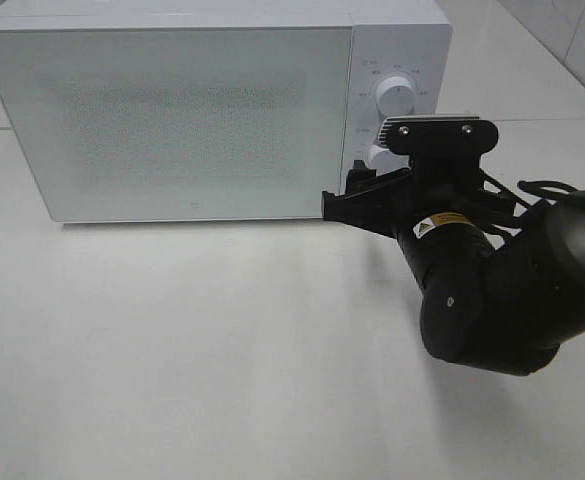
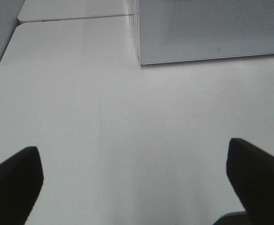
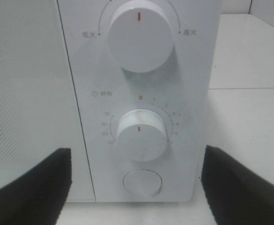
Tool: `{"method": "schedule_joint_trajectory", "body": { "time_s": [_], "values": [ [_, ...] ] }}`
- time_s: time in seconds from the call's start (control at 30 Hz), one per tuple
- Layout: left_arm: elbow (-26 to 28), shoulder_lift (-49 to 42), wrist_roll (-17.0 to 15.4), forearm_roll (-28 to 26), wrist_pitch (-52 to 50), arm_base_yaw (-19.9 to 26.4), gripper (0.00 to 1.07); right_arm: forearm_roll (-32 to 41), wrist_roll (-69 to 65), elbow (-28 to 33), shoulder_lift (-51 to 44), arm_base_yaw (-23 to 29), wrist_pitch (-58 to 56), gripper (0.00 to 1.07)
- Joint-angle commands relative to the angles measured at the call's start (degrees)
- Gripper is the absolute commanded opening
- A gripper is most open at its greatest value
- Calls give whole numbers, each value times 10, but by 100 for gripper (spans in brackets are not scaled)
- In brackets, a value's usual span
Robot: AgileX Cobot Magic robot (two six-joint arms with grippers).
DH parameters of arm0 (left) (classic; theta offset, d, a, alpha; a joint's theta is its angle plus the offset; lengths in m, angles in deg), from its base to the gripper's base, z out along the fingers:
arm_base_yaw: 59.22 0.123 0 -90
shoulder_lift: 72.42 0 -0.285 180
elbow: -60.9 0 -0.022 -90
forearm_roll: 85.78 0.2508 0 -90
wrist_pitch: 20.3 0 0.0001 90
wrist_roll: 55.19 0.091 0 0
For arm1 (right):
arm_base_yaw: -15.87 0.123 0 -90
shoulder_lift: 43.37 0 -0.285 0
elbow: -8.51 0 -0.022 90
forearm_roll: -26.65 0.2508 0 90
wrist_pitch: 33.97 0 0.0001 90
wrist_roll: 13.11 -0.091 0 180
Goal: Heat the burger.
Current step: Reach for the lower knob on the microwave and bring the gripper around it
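Observation:
The burger is out of view in every frame. A white microwave (image 1: 172, 110) stands at the back of the table with its frosted door shut. My right gripper (image 1: 357, 185) hovers just in front of its control panel. In the right wrist view that gripper (image 3: 137, 187) is open, its fingers (image 3: 29, 187) on either side of the timer knob (image 3: 141, 136) and the round button (image 3: 143, 182), touching neither. The power knob (image 3: 138, 35) sits above them. My left gripper (image 2: 134, 183) is open over bare table, holding nothing, with the microwave's corner (image 2: 141, 51) ahead of it.
The white table (image 1: 172, 350) stretches in front of the microwave. The right arm's thick black body (image 1: 512, 300) hangs over the table's right side. A second white table (image 2: 71, 9) adjoins behind, and the table's edge (image 2: 1, 56) runs beside the left gripper.

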Motion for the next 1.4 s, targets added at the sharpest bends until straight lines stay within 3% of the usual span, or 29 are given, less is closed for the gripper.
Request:
{"method": "schedule_joint_trajectory", "body": {
  "time_s": [0.03, 0.47, 1.4],
  "values": [
    [-1, -14, -2, -4, -10, 0, 100, 0, 7, -11, 6, 0, 112, 75],
    [-1, -11, -2, -4, -10, 0, 100, -34, 6, -38, 34, -40, 111, 75],
    [-1, -10, -1, -4, -10, 0, 100, -65, -15, -87, 83, -69, 102, 75]
  ]
}}
